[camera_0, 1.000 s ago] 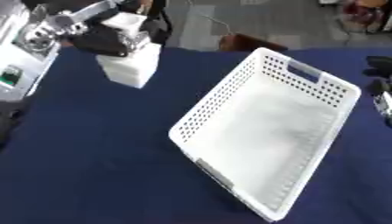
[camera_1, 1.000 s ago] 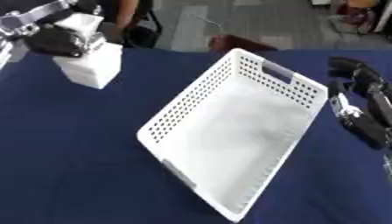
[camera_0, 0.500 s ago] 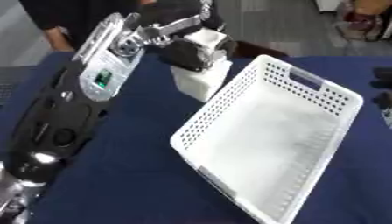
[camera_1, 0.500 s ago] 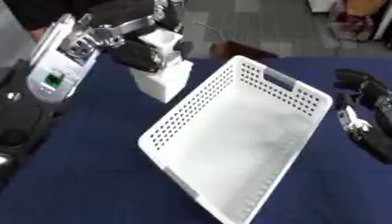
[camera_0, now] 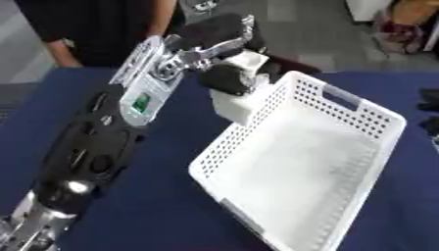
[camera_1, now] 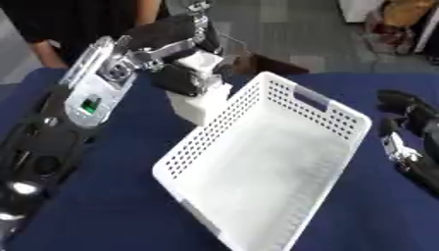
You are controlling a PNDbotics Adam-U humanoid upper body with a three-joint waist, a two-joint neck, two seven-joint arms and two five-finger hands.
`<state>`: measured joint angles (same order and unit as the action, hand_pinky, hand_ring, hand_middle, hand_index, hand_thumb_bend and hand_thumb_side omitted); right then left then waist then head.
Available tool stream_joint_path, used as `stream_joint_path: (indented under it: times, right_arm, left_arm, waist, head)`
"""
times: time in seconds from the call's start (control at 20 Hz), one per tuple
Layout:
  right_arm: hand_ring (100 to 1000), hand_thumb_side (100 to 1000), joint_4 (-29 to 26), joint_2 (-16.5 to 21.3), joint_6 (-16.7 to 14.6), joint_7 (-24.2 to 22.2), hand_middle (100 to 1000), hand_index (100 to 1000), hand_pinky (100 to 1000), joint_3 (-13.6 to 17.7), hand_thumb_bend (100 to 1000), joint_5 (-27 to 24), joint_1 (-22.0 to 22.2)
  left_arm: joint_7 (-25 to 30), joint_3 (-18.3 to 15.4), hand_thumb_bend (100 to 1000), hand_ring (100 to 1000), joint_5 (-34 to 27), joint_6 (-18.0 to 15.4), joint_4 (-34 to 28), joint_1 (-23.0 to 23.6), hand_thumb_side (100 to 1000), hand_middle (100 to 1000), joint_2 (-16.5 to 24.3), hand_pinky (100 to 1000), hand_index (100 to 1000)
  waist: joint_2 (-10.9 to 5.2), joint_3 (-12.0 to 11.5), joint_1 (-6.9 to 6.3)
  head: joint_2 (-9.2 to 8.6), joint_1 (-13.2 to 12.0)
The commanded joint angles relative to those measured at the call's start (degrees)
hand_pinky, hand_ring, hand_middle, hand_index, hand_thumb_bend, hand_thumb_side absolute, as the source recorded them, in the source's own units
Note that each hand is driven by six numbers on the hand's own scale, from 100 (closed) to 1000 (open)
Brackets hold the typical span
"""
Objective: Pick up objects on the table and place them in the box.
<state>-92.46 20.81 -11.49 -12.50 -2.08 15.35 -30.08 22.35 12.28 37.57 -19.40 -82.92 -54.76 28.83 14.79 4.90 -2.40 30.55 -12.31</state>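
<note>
My left hand (camera_0: 230, 76) is shut on a white box-shaped object (camera_0: 236, 100), its black fingers curled over the object's top. It holds the object in the air at the left rim of the white perforated basket (camera_0: 257, 122), which lies slantwise on the dark blue table. The basket's inside shows nothing in it. At the right edge my right hand (camera_1: 413, 142) rests over the table beside the basket, its fingers straight and relaxed, holding nothing.
My left arm (camera_0: 103, 142) stretches across the left half of the table. A person in dark clothes (camera_0: 94, 29) stands at the far edge. Dark blue cloth (camera_0: 154, 215) covers the table in front of the basket.
My left hand has carried the white object rightward, from the far left of the table to the basket's left rim. The camera has also shifted. The right hand stays at the right edge.
</note>
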Motion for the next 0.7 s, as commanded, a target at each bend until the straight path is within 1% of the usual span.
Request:
stream_joint_path:
  times: [0.05, 0.15, 0.45, 0.5, 0.55, 0.7]
  right_arm:
    - [838, 692, -0.62, 0.1, -0.13, -0.16, 896, 892, 699, 0.07, 100, -0.37, -1.33]
    - [838, 692, -0.66, -0.04, -0.16, -0.22, 896, 892, 699, 0.0, 100, -0.43, -1.55]
    - [838, 692, -0.59, -0.27, -0.18, -0.56, 896, 890, 700, -0.16, 100, -0.45, -1.98]
    - [838, 682, -0.5, -0.25, -0.18, -0.64, 896, 890, 700, -0.17, 100, -0.45, -1.95]
    - [839, 698, -0.45, -0.25, -0.19, -0.7, 896, 890, 700, -0.17, 100, -0.46, -1.92]
    - [839, 699, -0.4, -0.27, -0.23, -0.9, 896, 890, 700, -0.16, 100, -0.47, -1.92]
  left_arm:
    - [-0.68, -0.02, 100, 100, 0.99, -0.34, 0.41, -0.65, 684, 128, -0.41, 100, 263]
    - [-0.9, 0.13, 100, 100, 2.42, -0.8, 1.04, -0.28, 685, 129, -1.01, 100, 263]
    - [-0.84, 0.35, 100, 100, 3.26, -1.83, 4.86, 0.81, 689, 127, -2.96, 100, 262]
    - [-0.9, 0.33, 100, 100, 3.38, -1.95, 5.21, 0.87, 665, 128, -3.12, 100, 263]
    - [-0.98, 0.3, 100, 100, 3.49, -2.05, 5.45, 0.93, 691, 127, -3.25, 100, 262]
    - [-1.19, 0.21, 100, 100, 3.53, -2.16, 5.94, 1.09, 691, 127, -3.5, 100, 262]
  waist:
    - [-0.66, 0.32, 0.3]
    - [-0.41, 0.58, 0.41]
    - [0.36, 1.31, 0.71]
    - [0.44, 1.35, 0.74]
    - [0.51, 1.38, 0.75]
    - [0.67, 1.49, 0.78]
  head:
    - [-1.19, -0.89]
    - [-1.37, -1.01]
    - [-1.79, -1.19]
    - [-1.76, -1.16]
    - [-1.69, -1.19]
    - [-1.51, -1.14]
